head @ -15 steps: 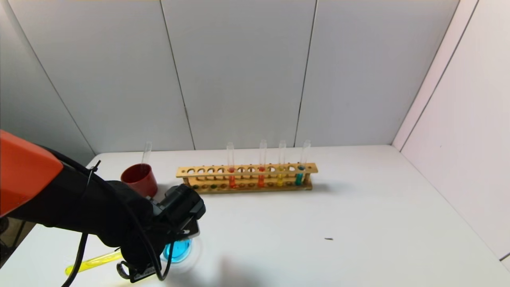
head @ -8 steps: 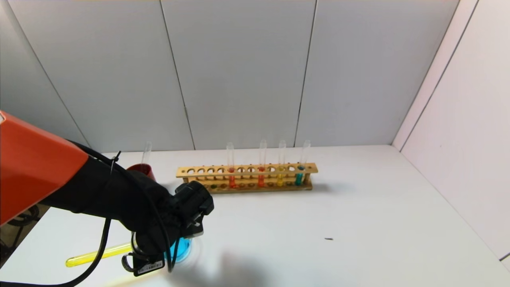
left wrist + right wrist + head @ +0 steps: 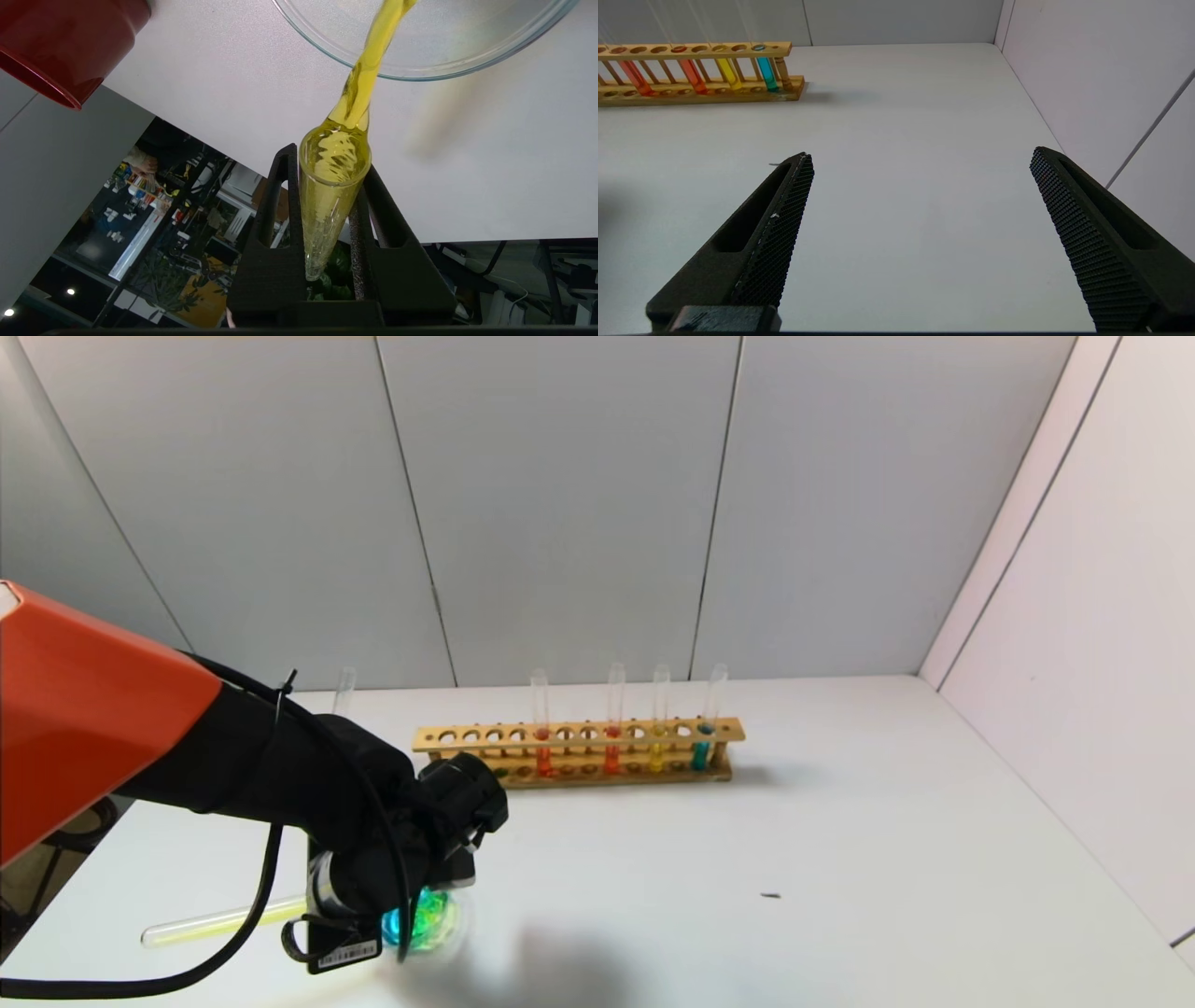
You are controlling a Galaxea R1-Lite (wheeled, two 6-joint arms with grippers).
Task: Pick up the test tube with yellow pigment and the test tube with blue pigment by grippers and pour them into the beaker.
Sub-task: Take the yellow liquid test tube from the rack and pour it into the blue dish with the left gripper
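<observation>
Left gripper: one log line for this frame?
left gripper: shut on yellow test tube | pouring into beaker | right gripper: open, idle

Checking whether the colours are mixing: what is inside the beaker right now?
The beaker holds blue liquid turning green as yellow pours from the tube gripped by the left hand. The hand hides part of the beaker, so the level cannot be seen.

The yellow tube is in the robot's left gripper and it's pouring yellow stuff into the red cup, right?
Not the red cup. The left wrist view shows the left gripper tipping the yellow tube so its liquid streams into the clear glass beaker.
</observation>
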